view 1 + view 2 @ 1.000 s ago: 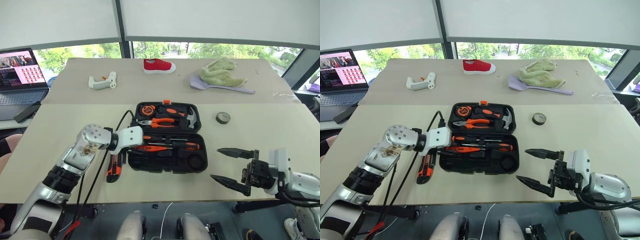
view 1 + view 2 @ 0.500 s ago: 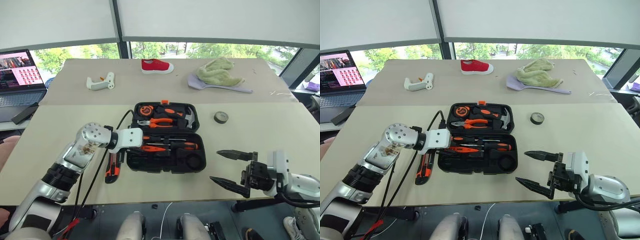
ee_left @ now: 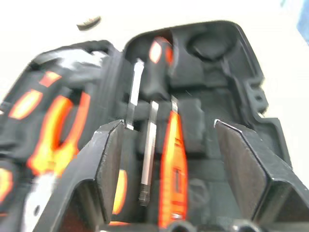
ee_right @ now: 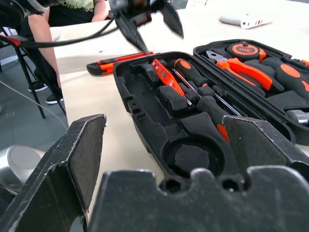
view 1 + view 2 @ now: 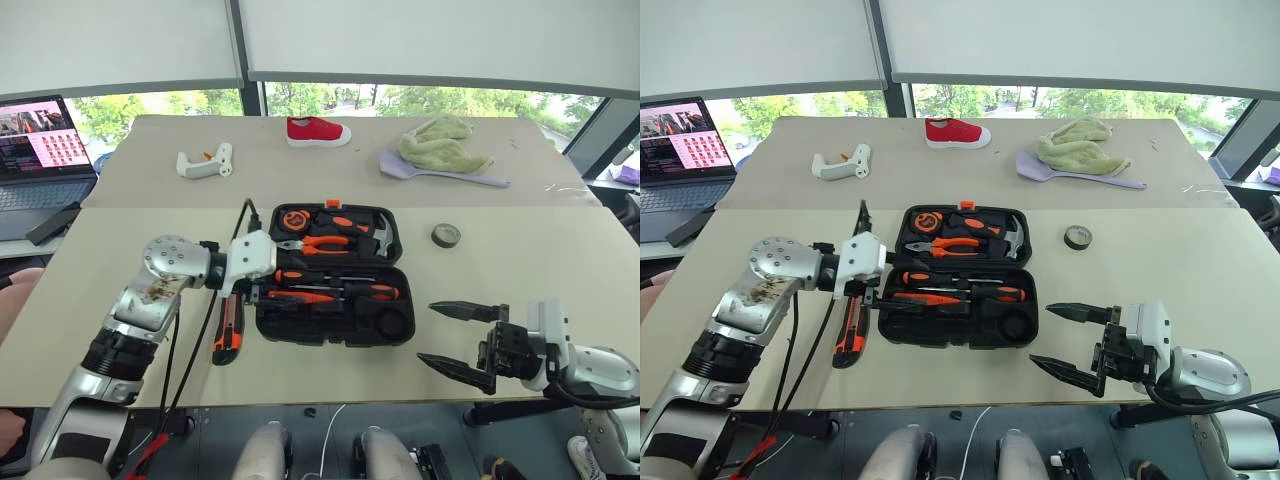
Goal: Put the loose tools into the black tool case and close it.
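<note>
Looking down from the head views, the black tool case [image 5: 335, 275] lies open flat in the middle of the desk [image 5: 520, 270], screwdrivers already seated in its near half, while the utility knife [image 5: 228, 335] lies loose on the desk just beside the case's left edge and the tape roll [image 5: 446, 236] sits well apart to the right. The left claw [image 5: 872, 268] hangs over the case's left end with its fingers apart and nothing between them; the right claw [image 5: 462, 340] waits near the desk's front edge, fingers spread wide and empty. From the left wrist view, the claw's two fingers frame the slim tester screwdriver [image 3: 173, 164] and a bare metal shaft in their recesses, neither touched (so this reads as a release, not a grasp). From the right wrist view, the round recess [image 4: 190, 157] at the case's near end is unfilled, which I judge to be the tape roll's place. To do the next step well, the left claw should probably clear the case's wall, then come down across the knife's middle rather than its tip, keeping the dangling cable [image 5: 205, 330] off the knife.
</note>
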Tool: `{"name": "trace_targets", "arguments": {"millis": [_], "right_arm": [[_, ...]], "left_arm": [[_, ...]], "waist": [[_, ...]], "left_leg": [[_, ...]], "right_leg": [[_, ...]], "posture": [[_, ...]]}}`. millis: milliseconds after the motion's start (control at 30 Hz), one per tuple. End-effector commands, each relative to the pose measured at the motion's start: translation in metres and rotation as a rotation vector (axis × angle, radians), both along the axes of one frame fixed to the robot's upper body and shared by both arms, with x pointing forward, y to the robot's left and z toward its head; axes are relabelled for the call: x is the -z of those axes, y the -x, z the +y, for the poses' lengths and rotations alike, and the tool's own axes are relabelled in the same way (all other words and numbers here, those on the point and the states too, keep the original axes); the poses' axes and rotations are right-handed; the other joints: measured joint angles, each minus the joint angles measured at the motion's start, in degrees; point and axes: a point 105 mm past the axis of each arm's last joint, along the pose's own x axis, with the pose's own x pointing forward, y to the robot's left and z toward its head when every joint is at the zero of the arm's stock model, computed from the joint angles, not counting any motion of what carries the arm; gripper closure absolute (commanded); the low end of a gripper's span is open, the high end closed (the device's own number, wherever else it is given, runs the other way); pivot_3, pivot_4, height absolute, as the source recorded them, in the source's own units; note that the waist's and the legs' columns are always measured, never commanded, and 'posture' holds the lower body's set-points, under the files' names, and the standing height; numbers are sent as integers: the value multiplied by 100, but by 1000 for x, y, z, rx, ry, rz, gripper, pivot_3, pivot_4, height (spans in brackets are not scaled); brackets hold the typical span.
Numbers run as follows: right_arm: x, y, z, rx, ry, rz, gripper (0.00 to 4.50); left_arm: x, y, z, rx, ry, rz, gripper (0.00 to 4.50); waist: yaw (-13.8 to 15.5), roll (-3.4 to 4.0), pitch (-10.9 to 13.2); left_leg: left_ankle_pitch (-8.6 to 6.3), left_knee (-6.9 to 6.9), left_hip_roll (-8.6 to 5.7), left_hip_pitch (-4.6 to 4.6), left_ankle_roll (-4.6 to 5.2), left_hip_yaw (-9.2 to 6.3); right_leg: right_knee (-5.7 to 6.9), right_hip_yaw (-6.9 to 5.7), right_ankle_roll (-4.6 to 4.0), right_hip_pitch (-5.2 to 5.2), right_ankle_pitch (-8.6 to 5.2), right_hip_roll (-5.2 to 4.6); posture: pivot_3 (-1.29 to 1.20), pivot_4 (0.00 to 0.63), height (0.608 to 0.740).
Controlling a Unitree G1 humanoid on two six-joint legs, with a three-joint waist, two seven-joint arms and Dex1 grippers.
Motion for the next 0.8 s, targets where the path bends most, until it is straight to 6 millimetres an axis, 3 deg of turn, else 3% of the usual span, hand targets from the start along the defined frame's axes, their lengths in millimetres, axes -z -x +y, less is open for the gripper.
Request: {"name": "trace_targets", "arguments": {"millis": [33, 200, 233, 467, 633, 800], "right_arm": [[-6, 3, 2, -5, -4, -38, 0], [-6, 4, 2, -3, -7, -37, 0], [-7, 4, 2, -1, -7, -38, 0], [-6, 8, 1, 25, -6, -44, 0], [-4, 9, 4, 28, -13, -37, 0], [-4, 9, 6, 25, -20, -27, 0]], "left_arm": [[11, -7, 4, -54, 38, 12, 2476], [32, -12, -1, -47, 75, -2, 4326], [38, -9, -2, -35, 75, 16, 4435], [70, -2, 3, -29, -17, 104, 4435], [92, -15, 6, -178, -82, 203, 4435], [108, -7, 8, -220, -146, 341, 4435]], "waist": [[1, 0, 0], [3, -1, 0], [2, 0, 0], [-4, 2, -1], [-9, 31, -19], [-16, 51, -49]], "left_leg": [[0, 0, 0, 0, 0, 0], [0, 0, -2, 1, 0, 0], [0, 1, -2, 0, 0, 0], [0, -1, -1, 2, 0, 0], [0, -2, -2, 18, 0, 1], [0, -4, -2, 40, 0, 2]], "right_leg": [[0, -1, 0, 0, 0, 0], [1, 0, 0, 0, 0, 1], [0, -1, 0, 0, 0, 0], [1, 1, 0, 1, 1, -1], [1, 3, 0, 14, 0, 2], [4, 5, 0, 33, 0, 10]], "posture": [[0, 150, 740], [0, 150, 740], [0, 150, 740], [0, 150, 740], [0, 150, 740], [0, 150, 740]]}}
